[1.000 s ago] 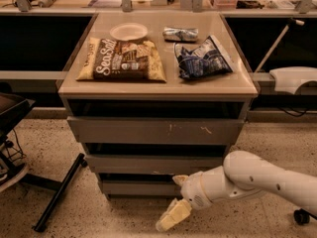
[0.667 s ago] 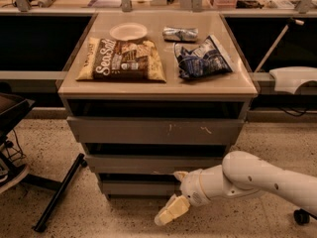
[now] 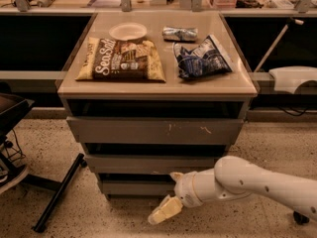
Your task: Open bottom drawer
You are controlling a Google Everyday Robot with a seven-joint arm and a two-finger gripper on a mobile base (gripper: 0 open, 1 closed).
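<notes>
Grey steel makes up the body of the bench, a drawer unit under a pale top, with three flat fronts stacked one below the other. From the right edge the robot's white arm reaches in low, close to the speckled floor.

The tallest front, marked with pale scratches, sits uppermost, and the mid-sized front is beneath it. The bottom drawer is the narrowest of the three, lowest in the stack, with a dark gap above its top edge. It looks not yet pulled out.

On top lie a brown sea-salt chip bag to the left, a crumpled blue bag to the right, a white plate behind the brown bag, and a small silver packet beside the plate.

The pincer hangs just in front of the right part of the bottom drawer, spread wide and holding nothing. One finger shows near the drawer's top edge; the other finger points down and left toward the floor.

This reads as the approach step. With no handle, the next move likely calls for hooking a finger into the gap over the top lip, then drawing straight outward without snagging the mid-sized front.
</notes>
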